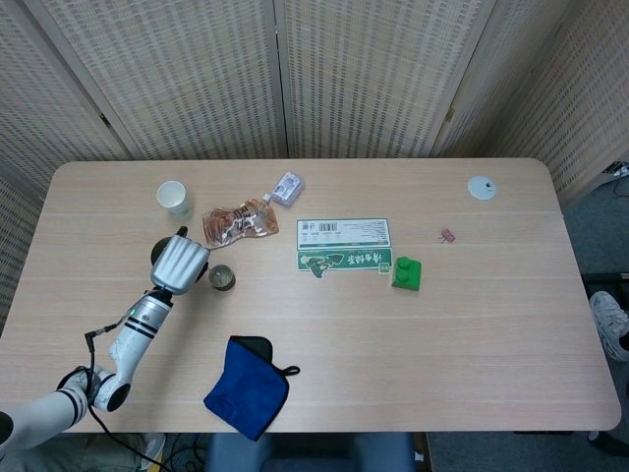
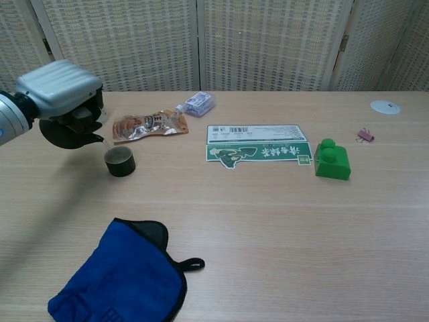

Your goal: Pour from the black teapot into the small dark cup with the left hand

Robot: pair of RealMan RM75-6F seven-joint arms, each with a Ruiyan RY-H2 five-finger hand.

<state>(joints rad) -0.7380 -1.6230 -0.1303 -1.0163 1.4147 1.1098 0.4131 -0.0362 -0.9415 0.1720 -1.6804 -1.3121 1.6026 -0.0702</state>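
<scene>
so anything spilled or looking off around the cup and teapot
Nothing stands out. The left hand holds the black teapot tilted, spout over the small dark cup, which stands upright. No puddle shows on the table around it.

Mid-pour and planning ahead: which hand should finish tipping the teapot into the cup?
Left. The left hand already holds the black teapot tilted, its spout just above the small dark cup. The right hand appears in neither view, so it is not placed for this.
</scene>
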